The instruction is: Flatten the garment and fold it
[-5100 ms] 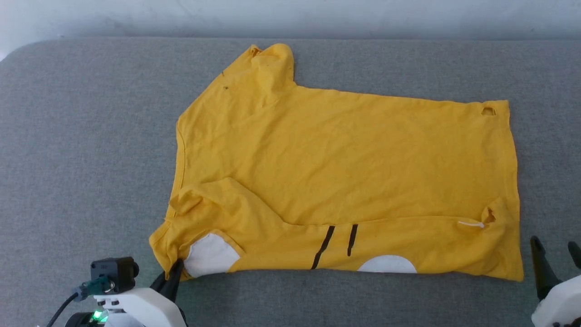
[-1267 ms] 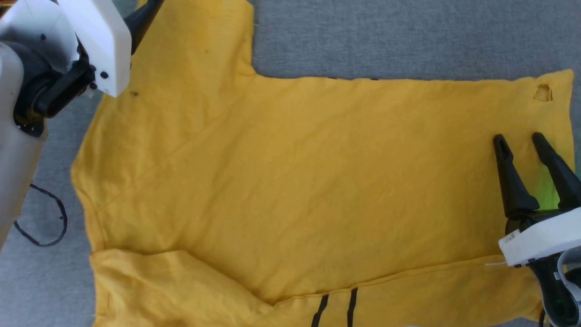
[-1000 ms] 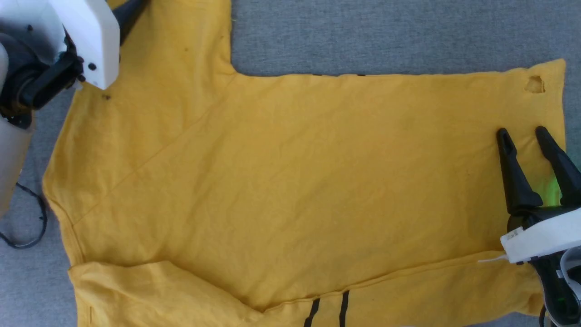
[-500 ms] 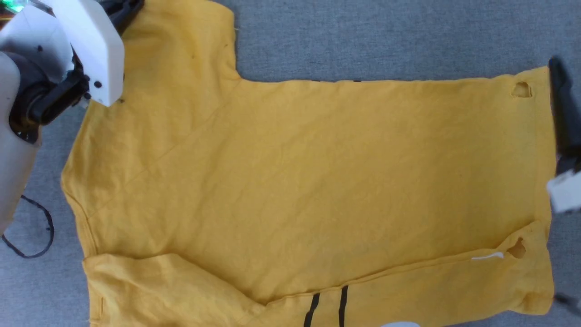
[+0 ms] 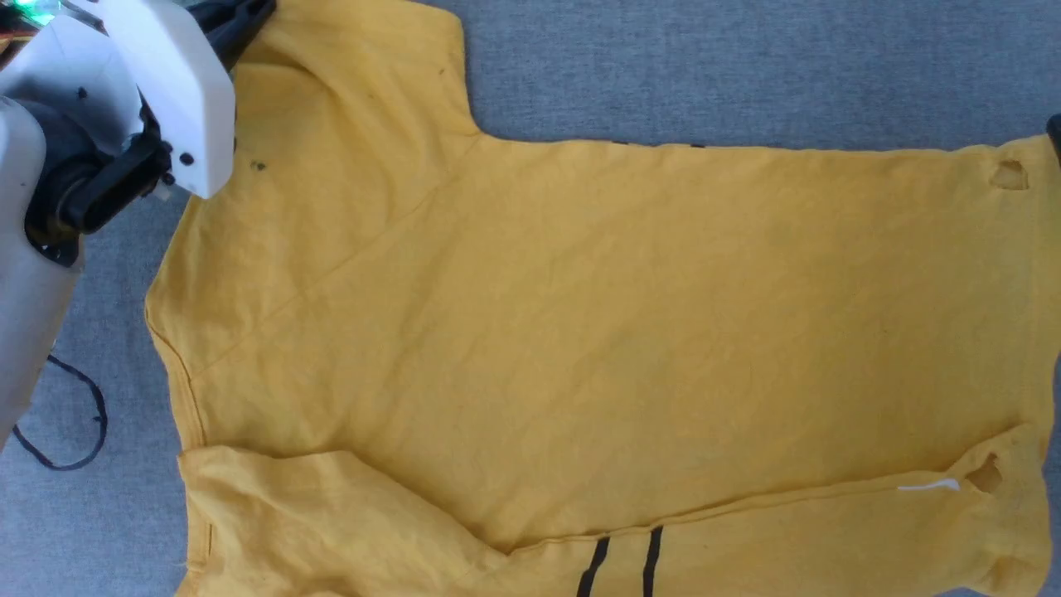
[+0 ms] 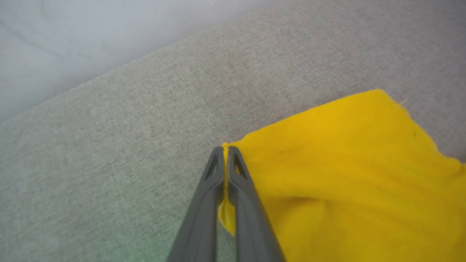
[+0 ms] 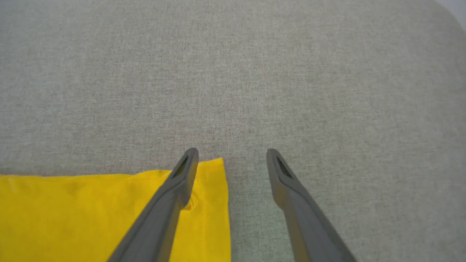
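The garment (image 5: 580, 332) lies spread on the grey padded surface (image 5: 746, 75). Its long axis runs across the head view, with the shoulder end toward the robot's left and the hem toward its right.

Along the nearest edge a band of cloth is turned over onto the body, showing two black lines (image 5: 622, 564). The near sleeve (image 5: 315, 514) is folded in at the left. At the right end of that band there is a short white thread (image 5: 928, 486) beside a small hole (image 5: 985, 475). A dark cable (image 5: 66, 431) loops on the surface just left of the shirt.

Farther off, the far sleeve (image 5: 365, 91) points away from the robot. The left gripper (image 6: 225, 150) is clamped on its outer corner, fingers pressed together with yellow cloth pinched between them.

At the far hem corner the right gripper (image 7: 232, 153) has its fingers wide apart. One is over the cloth beside a second hole (image 5: 1009, 175), the other over bare surface, and it grips nothing.

A pale wall (image 6: 91, 36) rises beyond the surface.
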Robot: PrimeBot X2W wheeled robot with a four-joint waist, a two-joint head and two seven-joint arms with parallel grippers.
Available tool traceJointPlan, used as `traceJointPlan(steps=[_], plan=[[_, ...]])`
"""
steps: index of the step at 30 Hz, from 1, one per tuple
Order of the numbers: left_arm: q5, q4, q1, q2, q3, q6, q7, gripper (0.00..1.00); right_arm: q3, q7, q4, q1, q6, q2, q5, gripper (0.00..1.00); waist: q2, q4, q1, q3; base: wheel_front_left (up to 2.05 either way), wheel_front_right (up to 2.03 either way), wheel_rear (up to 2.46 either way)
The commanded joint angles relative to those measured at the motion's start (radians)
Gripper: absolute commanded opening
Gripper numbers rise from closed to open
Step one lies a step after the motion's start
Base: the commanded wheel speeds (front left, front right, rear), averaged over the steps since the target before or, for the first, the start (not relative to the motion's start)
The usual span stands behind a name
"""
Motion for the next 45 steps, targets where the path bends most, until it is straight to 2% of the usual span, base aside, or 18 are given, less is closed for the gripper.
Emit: traceJointPlan(steps=[1, 8, 9, 10, 11, 17, 26, 31, 37, 45], plan=[[-0.007, 0.001, 0.007, -0.002, -0.003, 0.004, -0.007, 0.0, -0.008, 0.016, 0.001, 0.002, -0.002, 0.006, 0.01, 1.0, 0.0, 0.01, -0.0001, 0.011, 0.0, 0.0, 0.0], [-0.009, 0.006, 0.0, 0.002, -0.006, 0.004, -0.002, 0.0, 0.011, 0.099, 0.018, 0.044, -0.002, 0.033, 0.02, 1.0, 0.0, 0.015, -0.0001, 0.02, 0.0, 0.0, 0.0], [-0.01, 0.005, -0.001, 0.002, -0.007, 0.004, -0.001, 0.0, 0.018, 0.117, 0.021, 0.051, -0.002, 0.036, 0.022, 0.7, 0.0, 0.015, -0.0001, 0.02, 0.0, 0.0, 0.0], [-0.01, 0.005, -0.002, 0.002, -0.007, 0.005, 0.001, 0.0, 0.022, 0.128, 0.021, 0.054, -0.002, 0.04, 0.026, 0.16, 0.0, 0.015, -0.0001, 0.021, 0.0, 0.0, 0.0], [-0.011, 0.004, -0.004, 0.002, -0.008, 0.005, 0.003, 0.0, 0.022, 0.13, 0.021, 0.053, -0.002, 0.044, 0.026, 0.0, 0.0, 0.015, -0.0001, 0.022, 0.0, 0.0, 0.0], [-0.001, -0.001, -0.008, -0.005, 0.0, 0.008, -0.047, 0.0, 0.026, 0.068, 0.032, 0.041, -0.002, 0.049, 0.018, 0.0, 0.0, 0.015, -0.0001, 0.014, 0.0, 0.0, 0.0], [0.018, -0.018, 0.05, -0.013, 0.064, 0.024, -0.288, 0.0, 0.015, -0.088, 0.056, 0.048, -0.002, 0.028, 0.018, 0.0, 0.0, 0.027, -0.0001, -0.094, 0.0, 0.0, 0.0], [-0.006, -0.071, 0.139, 0.004, 0.096, 0.041, -0.361, 0.0, 0.012, -0.136, 0.046, 0.096, -0.002, 0.021, 0.033, 0.0, 0.0, 0.041, -0.0001, -0.168, 0.0, 0.0, 0.0], [-0.054, -0.196, 0.35, 0.057, 0.135, 0.091, -0.431, 0.0, -0.007, -0.18, 0.011, 0.21, -0.002, 0.04, 0.062, 0.0, 0.0, 0.065, -0.0001, -0.289, 0.0, 0.0, 0.0], [-0.125, -0.387, 0.702, 0.11, 0.176, 0.206, -0.506, 0.0, -0.03, -0.252, -0.041, 0.407, -0.002, 0.081, 0.114, 0.0, 0.0, 0.096, -0.0001, -0.408, 0.0, 0.0, 0.0]])
